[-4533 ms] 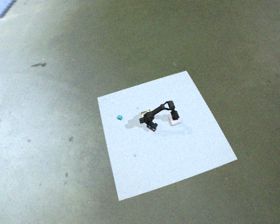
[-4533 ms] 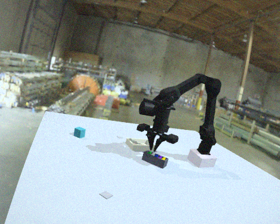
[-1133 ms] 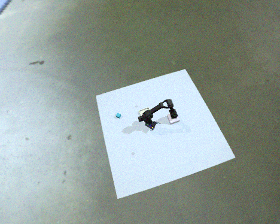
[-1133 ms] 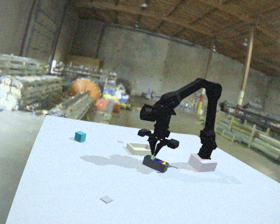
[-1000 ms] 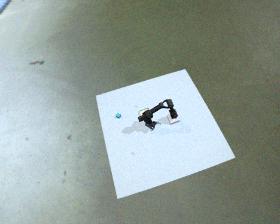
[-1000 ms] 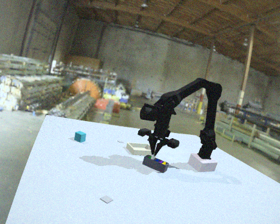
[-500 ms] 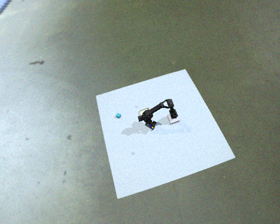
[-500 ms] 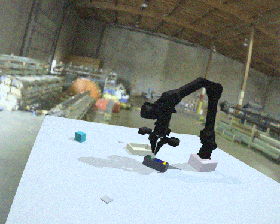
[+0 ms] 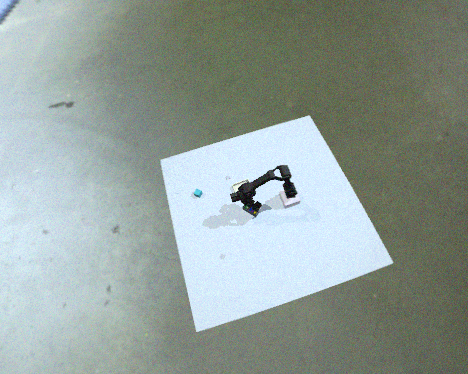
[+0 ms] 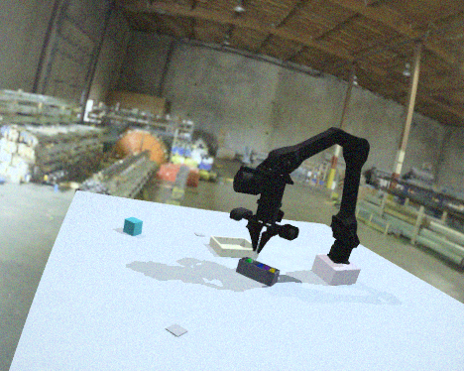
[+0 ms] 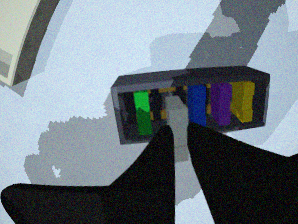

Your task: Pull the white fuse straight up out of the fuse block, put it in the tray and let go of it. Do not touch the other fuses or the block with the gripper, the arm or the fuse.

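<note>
Pinching white fuse [image 11: 177, 117] (mostly hidden), claw [image 11: 178, 137], fuse block [image 11: 190, 104] below

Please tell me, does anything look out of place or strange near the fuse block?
Nothing looks damaged or spilled. The gripper is shut on the white fuse, above the fuse block. The green, blue, purple and yellow fuses sit straight. The tray lies flat.

One fuse block [image 11: 189, 104] carries four fuses: one green [image 11: 141, 104], one blue [image 11: 197, 104], one purple [image 11: 221, 103], one yellow [image 11: 242, 100]. Beyond the block on the tabletop [image 10: 109, 298]: one tray [image 10: 231, 246], one teal cube [image 10: 133, 226], one flat grey tile [image 10: 176, 330].
</note>
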Tool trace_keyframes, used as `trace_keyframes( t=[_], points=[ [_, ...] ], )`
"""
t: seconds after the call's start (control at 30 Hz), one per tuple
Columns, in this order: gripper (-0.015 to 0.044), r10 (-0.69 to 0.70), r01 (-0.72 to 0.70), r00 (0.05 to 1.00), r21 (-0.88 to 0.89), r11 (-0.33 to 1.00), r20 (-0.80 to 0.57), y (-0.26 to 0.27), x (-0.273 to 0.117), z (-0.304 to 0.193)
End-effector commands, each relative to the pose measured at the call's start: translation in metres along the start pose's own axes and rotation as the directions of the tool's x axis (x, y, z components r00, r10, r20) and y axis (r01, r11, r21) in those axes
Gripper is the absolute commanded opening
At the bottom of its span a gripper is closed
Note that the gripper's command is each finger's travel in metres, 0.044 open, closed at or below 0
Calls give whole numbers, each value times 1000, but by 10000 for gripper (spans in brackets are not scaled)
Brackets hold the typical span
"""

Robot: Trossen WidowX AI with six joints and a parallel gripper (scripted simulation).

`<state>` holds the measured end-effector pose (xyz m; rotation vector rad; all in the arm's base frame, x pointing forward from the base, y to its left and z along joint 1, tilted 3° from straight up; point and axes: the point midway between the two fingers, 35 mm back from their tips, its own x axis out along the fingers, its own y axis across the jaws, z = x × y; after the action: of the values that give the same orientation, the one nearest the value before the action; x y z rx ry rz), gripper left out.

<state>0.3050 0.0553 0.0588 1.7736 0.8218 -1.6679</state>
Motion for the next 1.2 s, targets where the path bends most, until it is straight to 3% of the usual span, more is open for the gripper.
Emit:
trace_keyframes(
  t=[0.0, 0.63, 1.17],
  points=[
    [0, -4, 4, 1000, -3, 1000, -3, 0, -3, -1],
    [0, -3, 3, 1000, -3, 1000, -3, 1, -25, 0],
    [0, 4, -4, 1000, -3, 1000, 3, 73, -26, 48]
  ],
)
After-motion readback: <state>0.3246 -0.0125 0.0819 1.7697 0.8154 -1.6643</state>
